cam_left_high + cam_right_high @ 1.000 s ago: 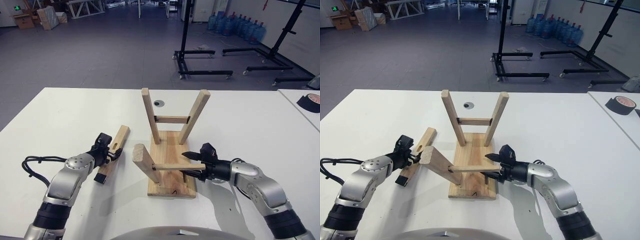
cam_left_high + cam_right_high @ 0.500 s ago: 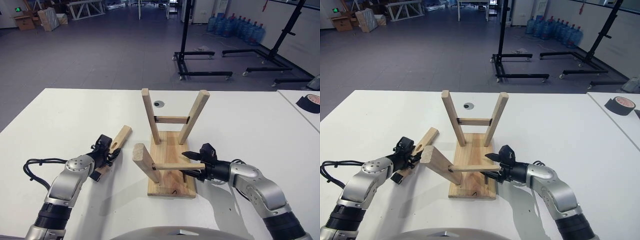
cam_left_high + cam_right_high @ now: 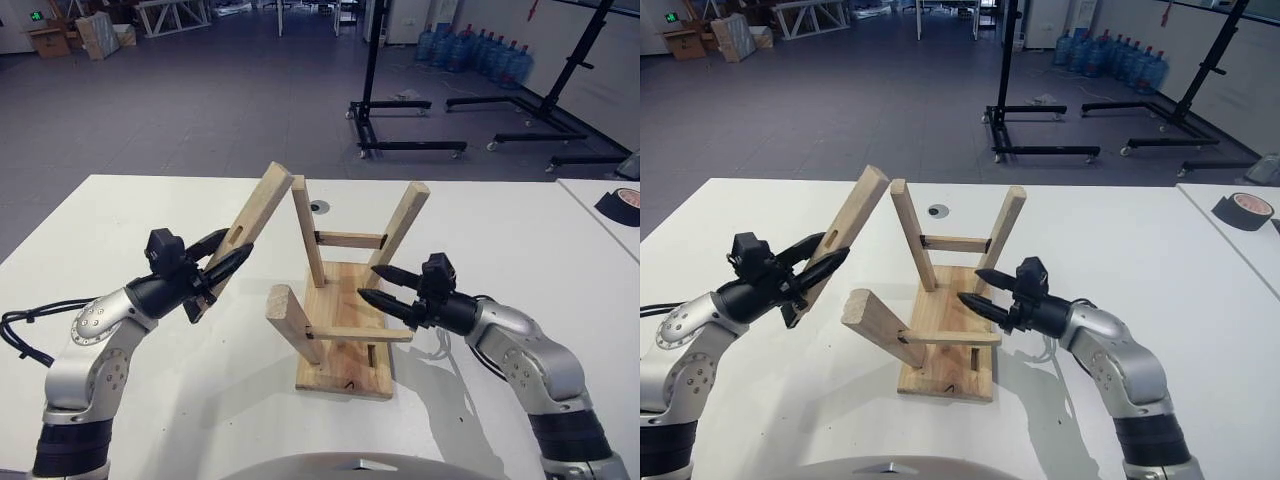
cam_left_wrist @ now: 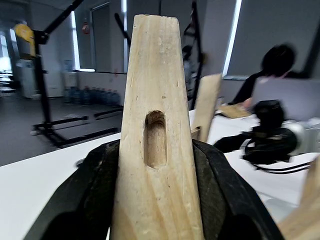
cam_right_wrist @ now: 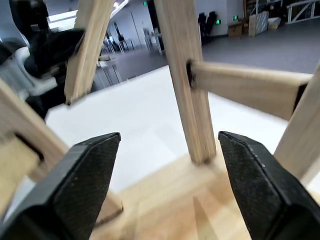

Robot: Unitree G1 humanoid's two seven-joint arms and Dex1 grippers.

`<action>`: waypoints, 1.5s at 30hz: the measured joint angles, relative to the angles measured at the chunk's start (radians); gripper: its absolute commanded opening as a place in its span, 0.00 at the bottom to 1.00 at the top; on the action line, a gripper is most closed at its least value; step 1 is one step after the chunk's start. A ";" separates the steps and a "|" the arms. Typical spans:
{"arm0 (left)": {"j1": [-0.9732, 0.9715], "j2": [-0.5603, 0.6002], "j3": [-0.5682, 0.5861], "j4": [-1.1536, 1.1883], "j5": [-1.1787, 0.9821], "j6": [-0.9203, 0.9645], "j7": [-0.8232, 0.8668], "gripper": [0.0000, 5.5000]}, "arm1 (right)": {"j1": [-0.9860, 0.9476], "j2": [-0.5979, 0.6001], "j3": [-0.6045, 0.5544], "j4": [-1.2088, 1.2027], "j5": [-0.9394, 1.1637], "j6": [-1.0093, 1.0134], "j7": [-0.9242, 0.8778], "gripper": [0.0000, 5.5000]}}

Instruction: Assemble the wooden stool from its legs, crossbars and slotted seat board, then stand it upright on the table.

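One leg (image 3: pixel 246 222) remains: left gripper (image 3: pixel 237 243) clamps it, right gripper (image 3: pixel 369 281) gapes; fit it at seat board's (image 3: pixel 345 372) five o'clock.

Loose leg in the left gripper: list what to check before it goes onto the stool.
1. Left gripper clamped on the held leg: ok, lifted off the table.
2. Slot in the held leg uncovered: ok.
3. Right gripper open and empty: ok.
4. Far legs joined by their crossbar: ok.
5. Near leg upright on the seat board: ok, splayed like the far legs.
6. Near crossbar has a bare free end: ok.
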 measured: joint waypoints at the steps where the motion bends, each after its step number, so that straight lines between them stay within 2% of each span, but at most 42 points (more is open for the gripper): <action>1: -0.014 0.001 0.000 0.008 -0.025 0.017 -0.015 0.37 | -0.023 0.007 -0.010 0.005 0.028 0.015 0.005 0.65; 5: -0.071 0.019 -0.009 0.062 -0.041 0.050 -0.055 0.37 | -0.083 0.032 -0.048 0.016 0.152 0.074 0.017 0.65; 8: -0.149 0.025 -0.097 0.115 -0.026 0.084 -0.122 0.37 | -0.117 0.060 -0.059 0.017 0.238 0.121 0.019 0.65; 12: -0.241 0.028 -0.167 0.192 -0.025 0.145 -0.209 0.37 | -0.181 0.091 -0.015 0.017 0.274 0.166 0.031 0.65; 21: -0.261 0.035 -0.186 0.178 -0.047 0.239 -0.240 0.37 | -0.246 0.211 0.017 0.021 0.341 0.194 -0.011 0.65; 33: -0.261 0.037 -0.189 0.089 -0.114 0.273 -0.275 0.37 | -0.264 0.203 0.081 0.022 0.297 0.204 0.044 0.65; 41: -0.259 0.044 -0.194 0.086 -0.108 0.274 -0.276 0.37 | -0.266 0.207 0.101 0.010 0.302 0.213 0.062 0.38; 45: -0.254 0.052 -0.195 0.086 -0.111 0.283 -0.280 0.37 | -0.266 0.205 0.108 0.002 0.290 0.213 0.062 0.38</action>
